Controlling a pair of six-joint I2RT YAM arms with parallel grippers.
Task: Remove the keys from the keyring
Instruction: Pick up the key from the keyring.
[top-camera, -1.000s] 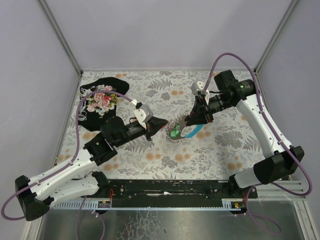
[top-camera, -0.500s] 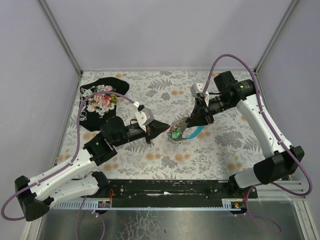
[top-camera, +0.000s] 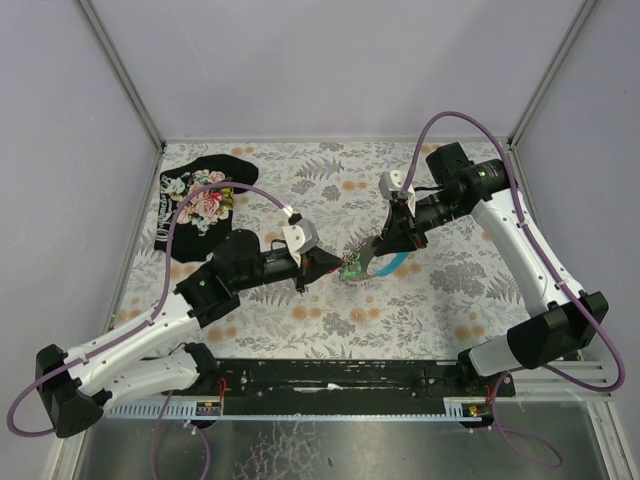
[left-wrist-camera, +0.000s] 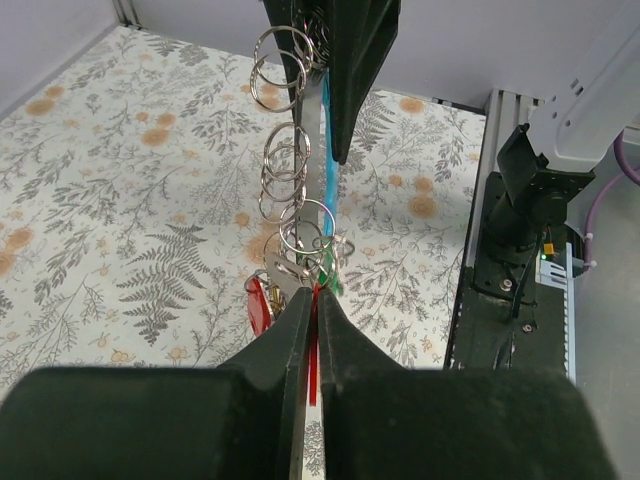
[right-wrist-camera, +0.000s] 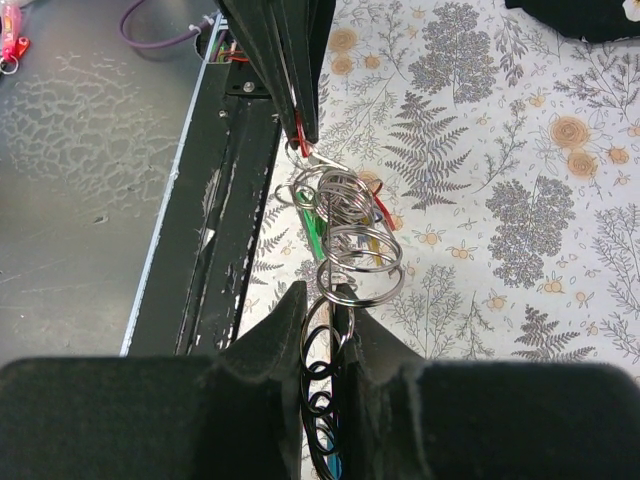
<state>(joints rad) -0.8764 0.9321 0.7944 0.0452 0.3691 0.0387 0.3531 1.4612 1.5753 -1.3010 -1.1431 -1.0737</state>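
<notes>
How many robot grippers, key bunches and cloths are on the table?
Grippers: 2, the left gripper and the right gripper
Keyring with its keys: 1
Black floral cloth: 1
Total: 4

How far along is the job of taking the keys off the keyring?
Done: both claws have a grip. In hand: the left claw is shut on a red key, the right claw on the keyring, stretched between them. Left: the green key and the others hang on the rings; none looks freed.
</notes>
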